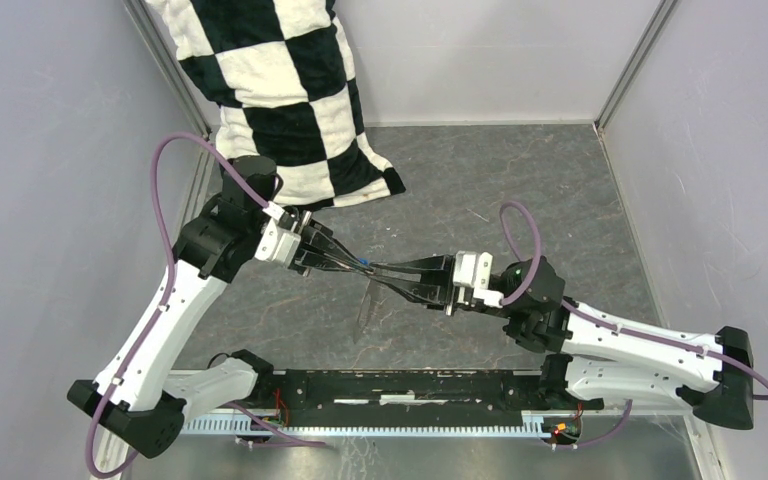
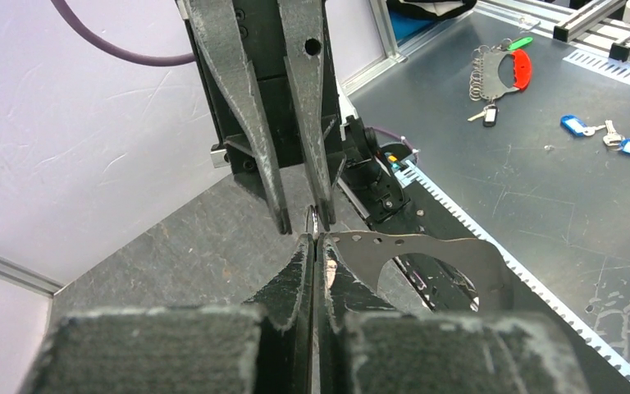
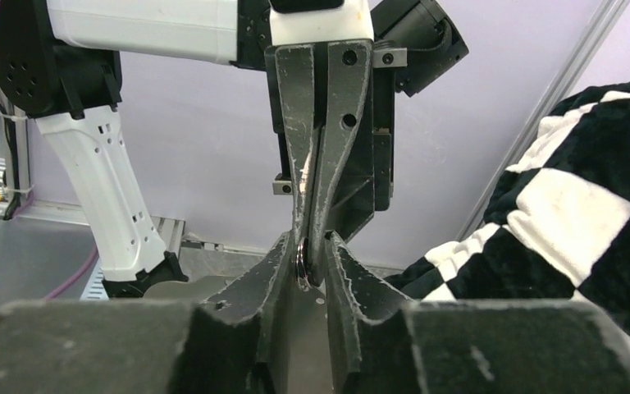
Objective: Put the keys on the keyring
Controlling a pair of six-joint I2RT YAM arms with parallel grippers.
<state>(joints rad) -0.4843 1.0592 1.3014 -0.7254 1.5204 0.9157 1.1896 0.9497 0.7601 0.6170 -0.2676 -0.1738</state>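
Keyring (image 2: pixel 447 250) is hanging in mid-air above the desk (image 1: pixel 520 190), pinched at its upper edge by the left fingers (image 2: pixel 294 279). These are clenching flat against each other on the thin grey metal. Gripped at the rim like this, the keyring is dangling clear of the desk. That is probably the point, since nothing underneath is getting in the way of threading.

The right fingers (image 3: pixel 283 283) are facing the left ones head-on, tip to tip. They are standing a little apart and straddling the left fingertips, and I am not seeing them grasp anything.

Between the two sets of tips a small round bit of metal (image 3: pixel 302 263) is showing. Whether it belongs to a key or to the hoop itself is too small to tell.

In the top view a speck of blue, which I am taking for the blue key (image 1: pixel 362 262), is sitting right at the meeting point. Which fingers are carrying it, or whether it is already hanging on the hoop, I cannot tell.

The head-on line-up is, in my judgement, bringing a key's small eye level with the hoop's edge. The clearance is looking very tight, so a slight misalignment could be enough to knock the key loose.

A checkered cloth (image 1: pixel 280 90) is lying at the far left corner, well apart from the work.
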